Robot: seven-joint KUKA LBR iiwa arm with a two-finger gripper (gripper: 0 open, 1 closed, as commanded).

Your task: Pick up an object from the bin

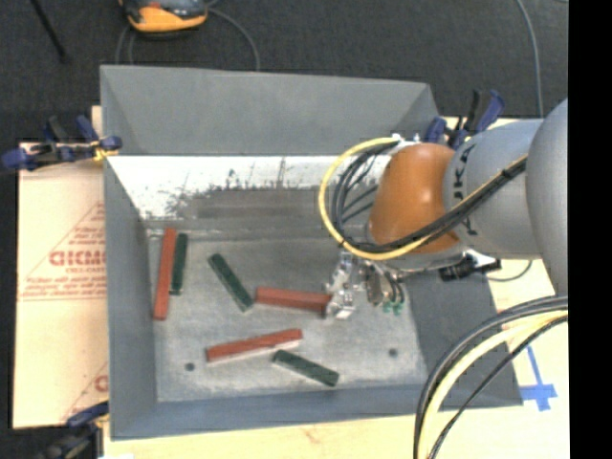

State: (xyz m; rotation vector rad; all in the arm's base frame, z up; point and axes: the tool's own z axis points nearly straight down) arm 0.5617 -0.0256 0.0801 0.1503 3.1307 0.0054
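Grey bin [268, 113], loose red and green bars [253, 345] on its floor: your claw [342, 299] sits at the right end of the central red bar [287, 299], clenched or not you can't tell, lift not done.

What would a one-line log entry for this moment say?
gripper: low in bin, at right end of middle red stick | grasp: cannot tell | nearby: dark green stick, lower red stick
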